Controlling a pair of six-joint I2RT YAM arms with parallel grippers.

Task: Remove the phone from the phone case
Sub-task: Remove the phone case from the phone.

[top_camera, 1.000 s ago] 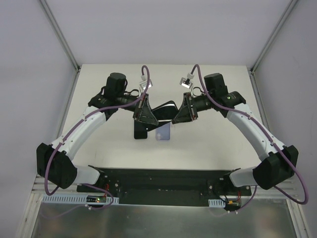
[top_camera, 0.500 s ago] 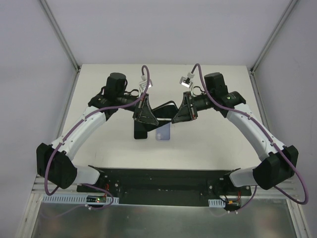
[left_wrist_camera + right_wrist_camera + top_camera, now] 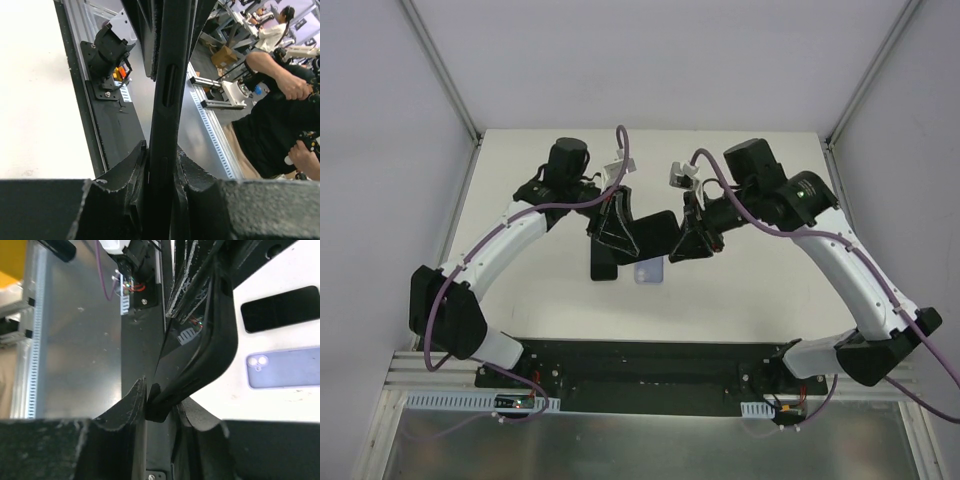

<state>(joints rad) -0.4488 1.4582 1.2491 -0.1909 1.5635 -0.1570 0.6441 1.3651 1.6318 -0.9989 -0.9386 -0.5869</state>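
A black phone in its black case hangs in the air over the table's middle, held between both grippers. My left gripper is shut on its left end; in the left wrist view the cased phone stands edge-on between the fingers, at the left gripper. My right gripper is shut on the right end. In the right wrist view the right gripper pinches the corner of the black case, whose edge bows away in a curve.
A second black phone lies flat on the table under the left gripper, also in the right wrist view. A lavender phone or case lies beside it, camera side up. The black base plate runs along the near edge.
Both wrists have turned; the right arm's elbow has moved slightly out to the right. The held black phone has tilted and shifted slightly. Both grips stay shut.
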